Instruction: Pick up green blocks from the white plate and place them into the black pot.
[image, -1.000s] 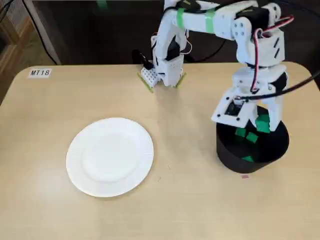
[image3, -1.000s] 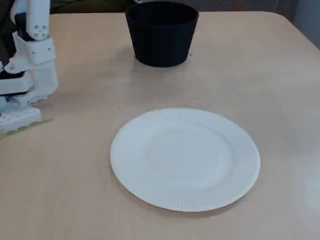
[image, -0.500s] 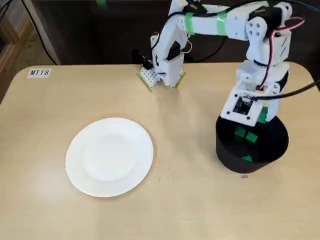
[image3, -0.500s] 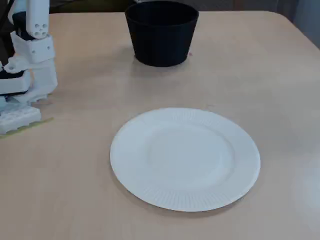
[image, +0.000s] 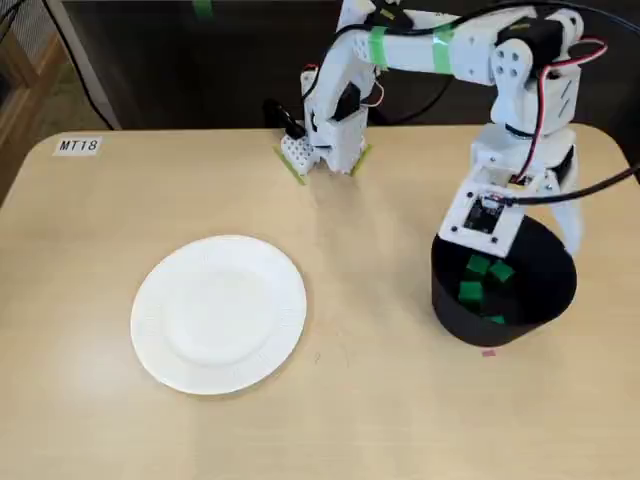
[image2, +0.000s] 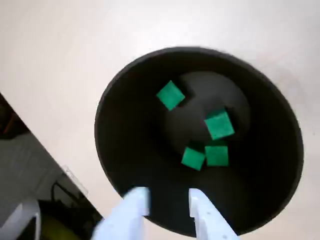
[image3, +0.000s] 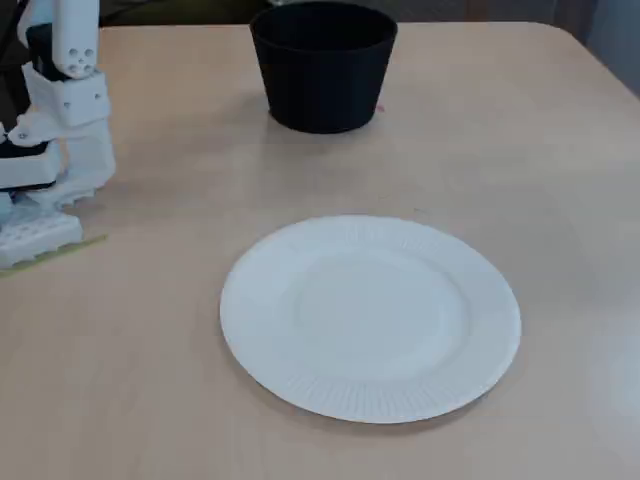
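Gripper (image2: 169, 196) hovered above black pot (image2: 125, 150), fingers (image2: 202, 215) apart. Four green blocks (image2: 219, 125) lay below it on pot floor. White plate (image: 218, 313) sat well off to its side, on table (image: 380, 400).

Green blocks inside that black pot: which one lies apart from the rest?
The uppermost block in the wrist view. It lies alone, with bare pot all around it, while the other three bunch close together below it.
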